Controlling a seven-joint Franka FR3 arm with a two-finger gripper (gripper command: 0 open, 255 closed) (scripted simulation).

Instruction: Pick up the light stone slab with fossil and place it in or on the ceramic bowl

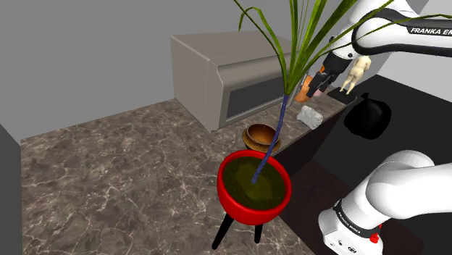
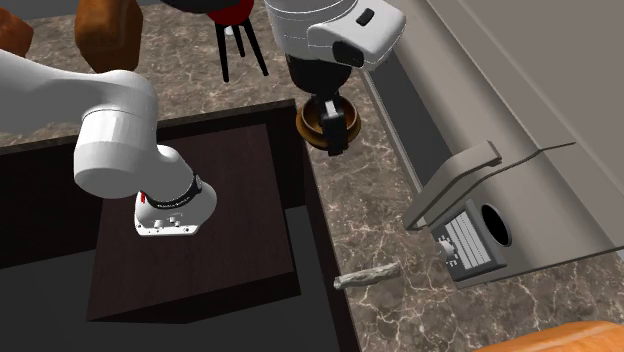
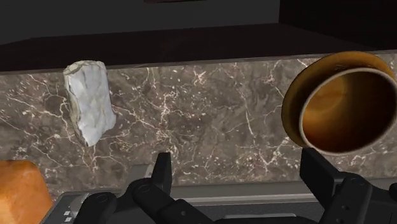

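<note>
While well apart — slab, bowl (plant beside)

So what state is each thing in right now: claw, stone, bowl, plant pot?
Black two-finger gripper: open, holding nothing.
Pale grey stone slab: lying flat on the marbled counter, untouched.
Glossy brown round bowl: upright, empty.
Red plant pot on black legs: standing upright.
</note>
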